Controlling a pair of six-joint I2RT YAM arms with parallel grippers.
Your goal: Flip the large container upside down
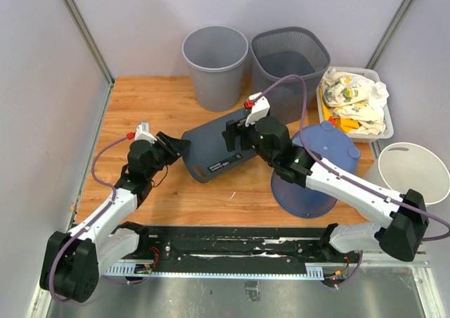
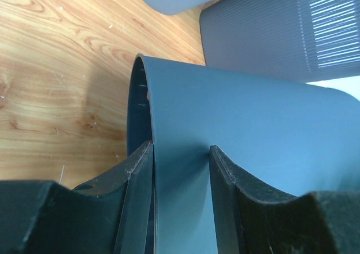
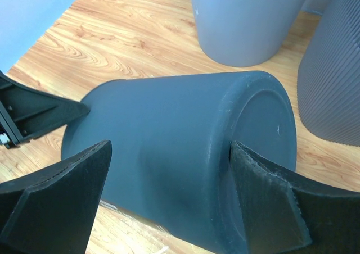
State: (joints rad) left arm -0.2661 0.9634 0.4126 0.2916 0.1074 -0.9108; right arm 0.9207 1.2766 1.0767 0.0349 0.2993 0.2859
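Halfway there, by the look of it: the large container [image 1: 211, 155] is down on its side across the middle of the counter [image 1: 151, 100], mouth toward the left arm, closed base toward the right, neither upright nor inverted yet; the rest of the tip, mouth down onto the wood, is the part left to do. The left hand [image 1: 181, 148] pinches the rim, one finger inside the mouth and one on the outer wall, the thin wall between them; the right hand [image 1: 235, 131] is spread wide astride the base end, and whether its pads actually touch I cannot tell. Material now: dark slate-blue plastic, smooth and matte, a tapered round-cornered tub with a flat bottom set inside a raised lip; a black label shows on its side. Behind it stand a smooth grey round bin [image 1: 215, 65] and a finely ribbed grey bin [image 1: 290, 68]; the counter is varnished, strongly grained wood.
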